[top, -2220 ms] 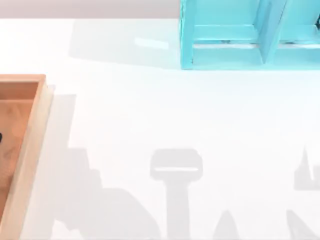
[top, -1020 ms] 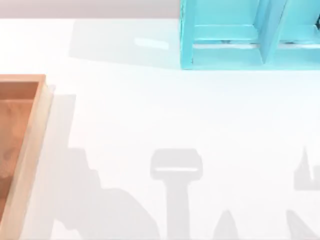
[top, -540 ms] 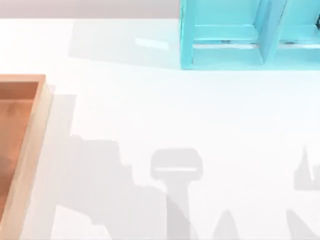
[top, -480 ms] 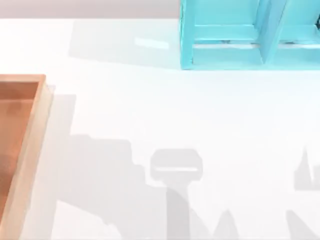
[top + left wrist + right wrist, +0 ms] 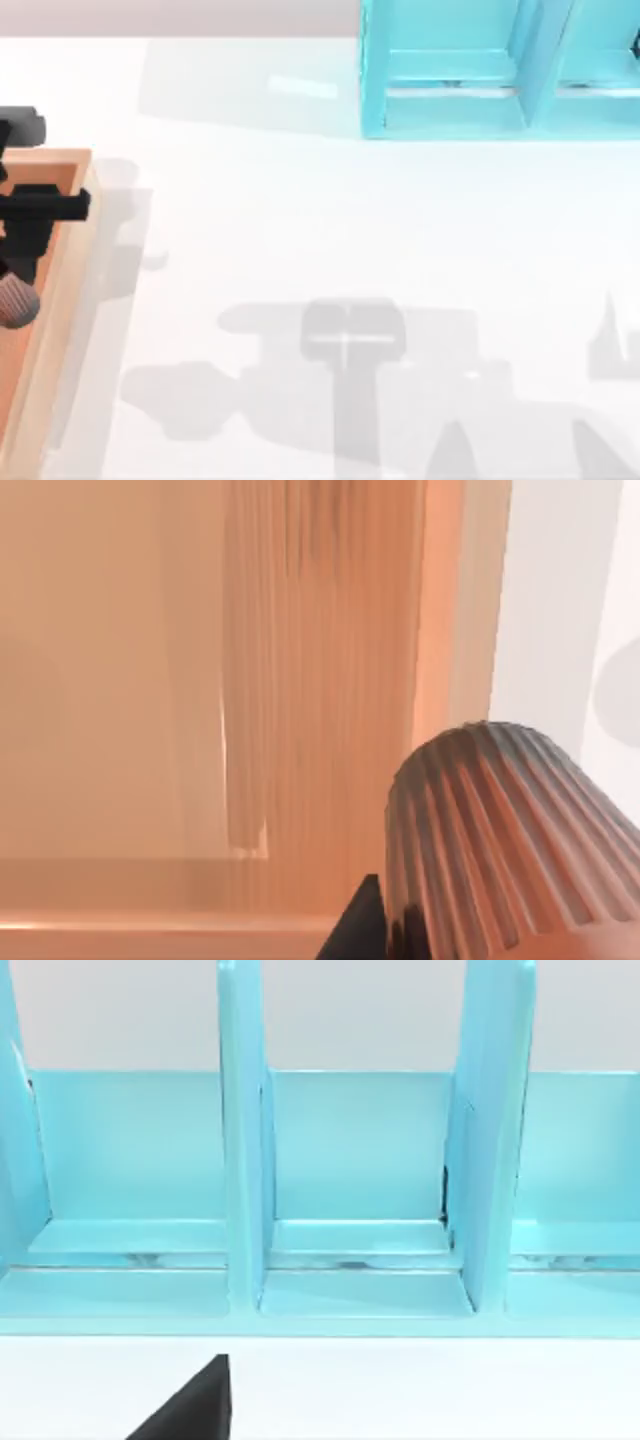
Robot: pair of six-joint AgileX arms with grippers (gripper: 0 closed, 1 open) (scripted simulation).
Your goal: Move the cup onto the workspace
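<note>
Now the left gripper [image 5: 12, 285] hangs over the wooden tray [image 5: 62, 290] at the table's left edge, clamped on the ribbed cup [image 5: 17, 300], half cut off; white workspace [image 5: 350, 230] alongside.

white workspace [image 5: 350, 230] | wooden tray [image 5: 62, 300] (left edge) | turquoise shelf [image 5: 480, 90]

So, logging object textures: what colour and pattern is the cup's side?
The cup is pinkish-brown with vertical ribs, clearest in the left wrist view.
</note>
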